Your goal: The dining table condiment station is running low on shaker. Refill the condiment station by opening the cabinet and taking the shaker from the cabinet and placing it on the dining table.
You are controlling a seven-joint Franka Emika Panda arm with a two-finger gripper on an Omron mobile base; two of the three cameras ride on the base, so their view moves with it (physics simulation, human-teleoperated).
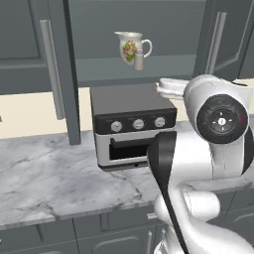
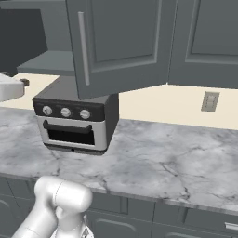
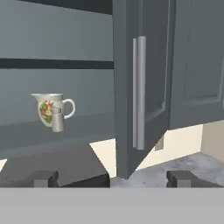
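The dark grey cabinet stands open. On its lower shelf the tiny grey shaker stands just in front of a white floral pitcher. In the hand view the shaker is at the left, against the pitcher. The swung-out cabinet door with its bar handle hangs close ahead, right of centre. My gripper is open with nothing between its fingertips, below and to the right of the shelf. The dining table is out of view.
A grey toaster oven sits on the marble counter directly under the open cabinet. Drawer fronts run below the counter. Another open door stands at the left. A wall outlet is on the beige backsplash.
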